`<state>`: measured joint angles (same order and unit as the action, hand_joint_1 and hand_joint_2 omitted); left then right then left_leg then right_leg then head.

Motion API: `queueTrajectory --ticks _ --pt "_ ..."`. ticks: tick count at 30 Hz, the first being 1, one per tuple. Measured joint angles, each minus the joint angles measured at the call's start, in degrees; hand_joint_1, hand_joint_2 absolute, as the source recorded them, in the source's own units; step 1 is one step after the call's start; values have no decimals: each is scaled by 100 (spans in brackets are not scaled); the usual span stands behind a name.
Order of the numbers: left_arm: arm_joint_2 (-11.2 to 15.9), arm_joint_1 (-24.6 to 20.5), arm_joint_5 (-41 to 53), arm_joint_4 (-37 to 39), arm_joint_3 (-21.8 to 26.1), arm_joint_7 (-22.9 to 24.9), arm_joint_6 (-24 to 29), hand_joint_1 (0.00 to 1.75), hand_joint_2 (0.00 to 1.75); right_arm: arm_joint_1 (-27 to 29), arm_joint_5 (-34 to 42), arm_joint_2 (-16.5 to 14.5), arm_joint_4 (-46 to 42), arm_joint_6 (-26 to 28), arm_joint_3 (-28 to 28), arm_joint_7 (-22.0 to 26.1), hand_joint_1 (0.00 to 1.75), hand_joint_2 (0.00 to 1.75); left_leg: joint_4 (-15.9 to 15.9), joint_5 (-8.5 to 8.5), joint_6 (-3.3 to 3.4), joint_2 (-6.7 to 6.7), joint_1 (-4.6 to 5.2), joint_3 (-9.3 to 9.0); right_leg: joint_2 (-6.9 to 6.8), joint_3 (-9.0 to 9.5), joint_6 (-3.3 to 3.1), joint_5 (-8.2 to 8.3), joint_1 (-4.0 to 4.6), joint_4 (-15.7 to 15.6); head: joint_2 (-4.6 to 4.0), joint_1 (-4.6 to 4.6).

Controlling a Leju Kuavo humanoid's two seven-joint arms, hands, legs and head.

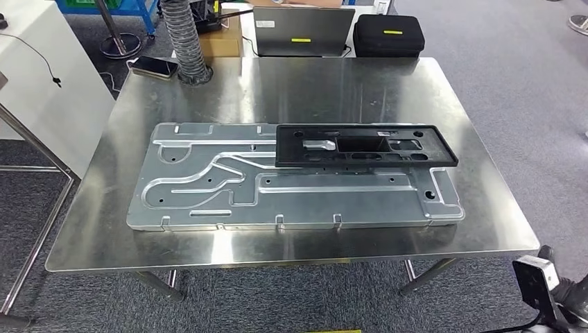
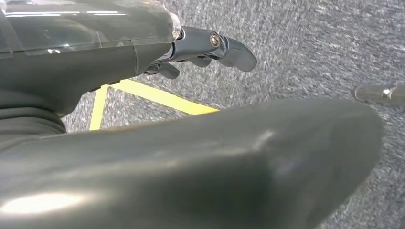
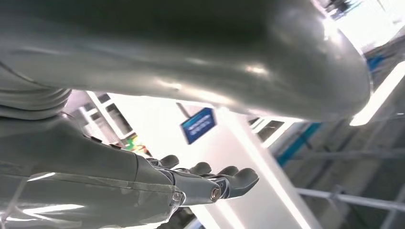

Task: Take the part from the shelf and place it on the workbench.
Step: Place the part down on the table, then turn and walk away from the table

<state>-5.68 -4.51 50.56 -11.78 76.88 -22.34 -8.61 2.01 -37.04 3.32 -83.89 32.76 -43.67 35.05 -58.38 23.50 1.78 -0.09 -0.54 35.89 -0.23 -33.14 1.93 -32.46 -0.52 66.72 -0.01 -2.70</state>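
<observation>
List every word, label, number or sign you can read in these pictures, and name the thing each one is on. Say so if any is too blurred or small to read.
No text can be read.
Blue sign in the right wrist view: pale lettering, too blurred to read.
Yellow label on the laptop: too small to tell whether it carries words.
Yellow label on the black case: likewise too small.
Black part and metal plate on the workbench: no readable marking.

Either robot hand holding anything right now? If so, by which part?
Nothing held. Left robot hand and right robot hand are both empty; the black part lies on the workbench.
</observation>
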Motion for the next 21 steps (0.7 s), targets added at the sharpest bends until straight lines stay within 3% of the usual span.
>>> queueTrajectory --ticks 2,3,6,7,8,11,12,13,14,16,18,19,21 --pt "-4 -13 1 0 2 1 0 0 0 9 -78 -31 59 -54 -112 -13 0 0 6 -70 -48 6 12 36 3 502 -52 183 32 -783 1 0" --pt "-7 -19 1 0 3 2 0 0 0 10 -141 -46 96 -104 -162 -41 0 0 14 -107 -82 9 11 37 6 619 -80 210 54 -988 1 -1" --pt "-18 -21 13 0 5 27 1 0 0 -5 -326 -87 328 -244 -316 -111 0 0 60 -206 -195 13 -3 38 6 576 -185 324 80 -1073 1 -1" --pt "-21 -19 21 0 7 41 4 0 0 -15 -358 -98 451 -274 -361 -108 0 0 20 -129 -227 12 -5 66 0 535 -228 389 68 -1092 1 -1" --pt "-25 -17 31 1 8 54 7 0 0 -21 -377 -112 586 -302 -404 -96 0 0 -111 54 -253 9 -5 114 -7 486 -269 460 53 -1117 1 -1" --pt "-39 -16 63 2 10 95 20 0 0 -29 -387 -154 1051 -432 -584 -21 0 0 -1066 890 -300 7 -13 331 -16 270 -329 641 61 -1118 0 -1" --pt "-42 -16 68 2 10 107 26 0 0 -30 -387 -166 1230 -494 -665 15 0 0 -1362 1007 -310 7 -15 354 -17 186 -332 697 72 -1106 0 -1" --pt "-43 -16 73 2 11 115 38 0 0 -40 -385 -174 1430 -566 -756 56 0 0 -1509 982 -310 7 -14 299 -18 96 -331 753 84 -1087 0 -1" --pt "-44 -16 82 2 12 121 59 0 0 -61 -381 -177 1663 -643 -860 101 0 0 -1450 844 -297 7 -11 148 -17 3 -327 805 95 -1060 0 -1" --pt "-49 -29 108 2 13 127 111 0 0 -133 -369 -151 2199 -781 -1076 189 0 0 -795 608 -226 3 8 -409 -13 -173 -309 896 113 -989 1 -1" --pt "-63 -54 141 2 11 138 140 0 0 -215 -356 -77 2876 -839 -1309 260 0 0 -34 652 -157 -2 43 -915 -14 -267 -266 972 124 -938 1 0" --pt "-75 -62 160 2 10 148 142 0 0 -254 -353 -32 3248 -827 -1438 275 0 0 177 713 -130 -4 61 -1029 -16 -280 -234 1016 120 -932 1 0" --pt "-110 -55 208 3 7 179 141 0 0 -309 -374 39 3933 -729 -1699 235 0 0 255 643 -81 2 67 -1016 -14 -280 -165 1104 108 -957 1 0"
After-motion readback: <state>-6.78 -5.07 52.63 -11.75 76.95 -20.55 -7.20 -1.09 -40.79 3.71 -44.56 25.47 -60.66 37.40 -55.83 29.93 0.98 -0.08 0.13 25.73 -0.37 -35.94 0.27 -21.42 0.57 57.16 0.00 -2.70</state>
